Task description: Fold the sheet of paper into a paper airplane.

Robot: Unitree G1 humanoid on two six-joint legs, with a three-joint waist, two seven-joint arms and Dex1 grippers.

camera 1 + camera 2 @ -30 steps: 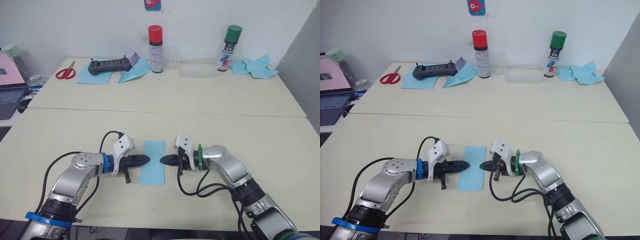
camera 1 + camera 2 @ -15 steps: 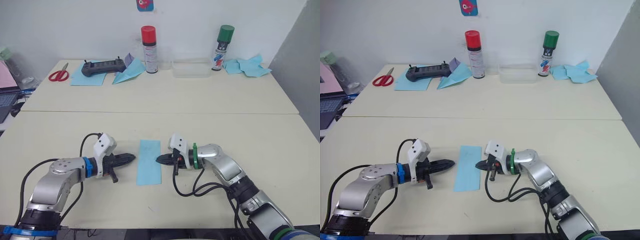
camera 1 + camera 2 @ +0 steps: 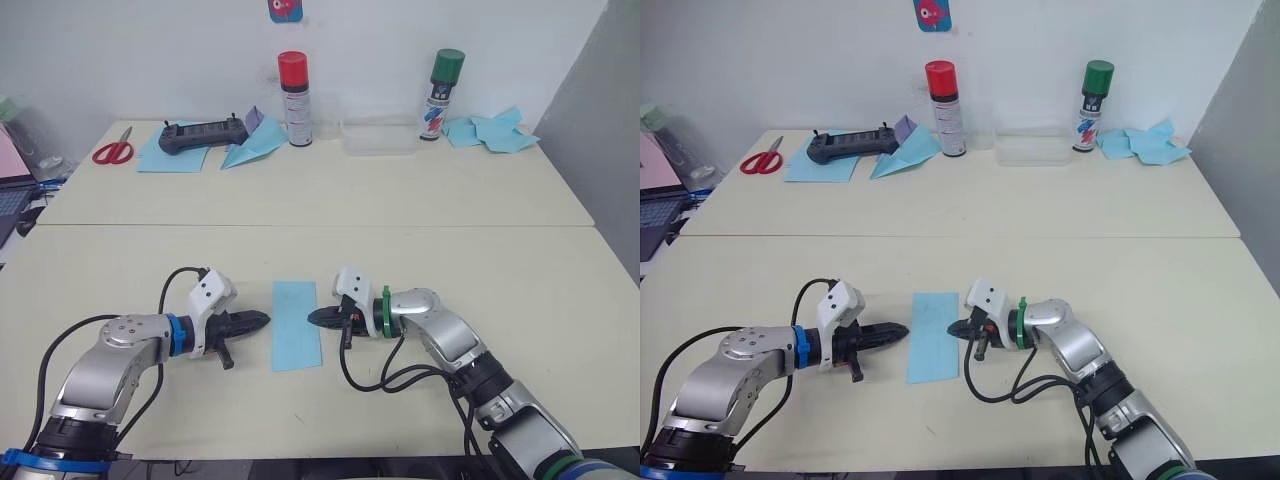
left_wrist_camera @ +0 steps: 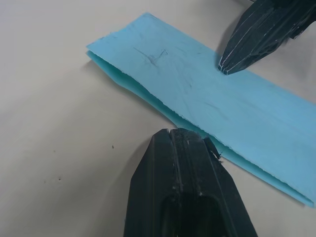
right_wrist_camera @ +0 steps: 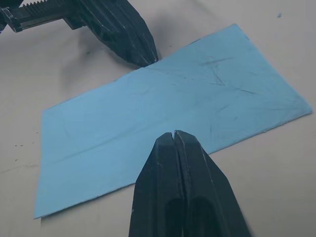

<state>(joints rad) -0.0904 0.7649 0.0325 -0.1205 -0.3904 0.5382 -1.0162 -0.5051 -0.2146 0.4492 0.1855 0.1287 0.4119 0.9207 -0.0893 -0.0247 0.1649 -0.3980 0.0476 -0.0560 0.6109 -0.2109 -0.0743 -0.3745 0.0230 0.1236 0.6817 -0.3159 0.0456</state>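
The sheet of paper lies flat on the near table as a narrow light-blue rectangle, doubled over along its length. My left gripper is shut, with its tip right at the sheet's left long edge. Facing it from the other side, my right gripper is also shut, its tip resting on the sheet just inside the right edge. Neither gripper holds anything. The paper airplane is on the far table.
On the far table stand a red-capped spray can, a green-capped spray can and a clear box. Also there are a black controller, red scissors, a slim paper dart and crumpled blue scraps.
My left gripper has drawn back to the left, from on top of the sheet to its left edge. The right gripper stays at the right edge. The head camera has shifted.
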